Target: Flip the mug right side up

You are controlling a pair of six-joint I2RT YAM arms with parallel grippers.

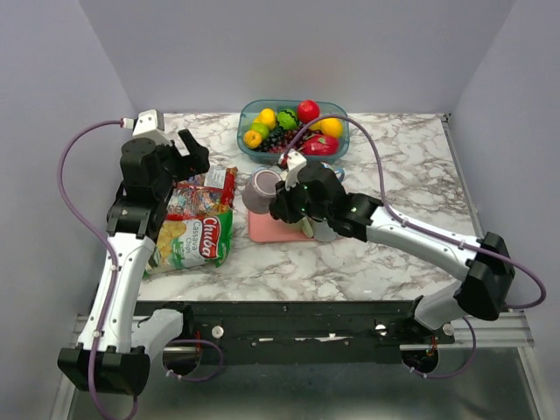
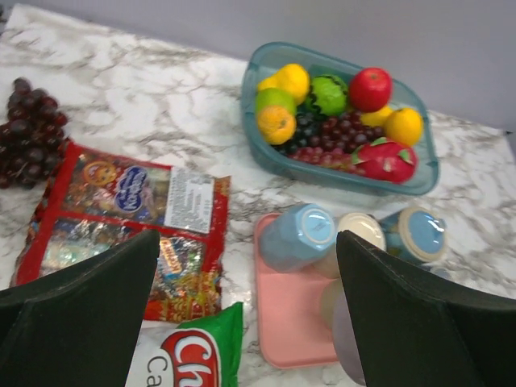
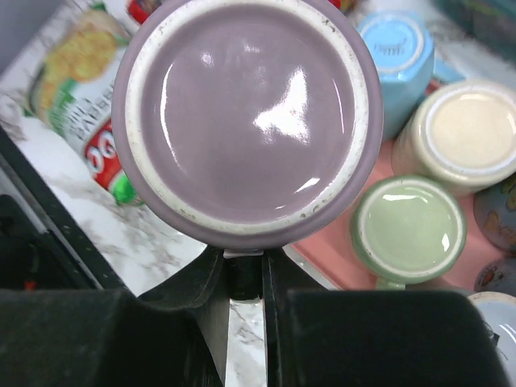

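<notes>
While the purple mug (image 3: 246,121) hangs tipped at the left edge of the pink tray (image 1: 267,229), its base turned squarely to the wrist camera, the right gripper (image 3: 244,278) has its fingers pressed close, pinching the mug's lower edge (whether on a handle, I cannot tell). On the tray sit a blue mug (image 2: 297,235), a cream mug (image 3: 472,133) and a green mug (image 3: 409,230), bases showing. Left of the tray, the left gripper (image 1: 194,153) hovers over the snack bags (image 1: 197,223) on the counter (image 1: 394,157), fingers spread wide around nothing.
</notes>
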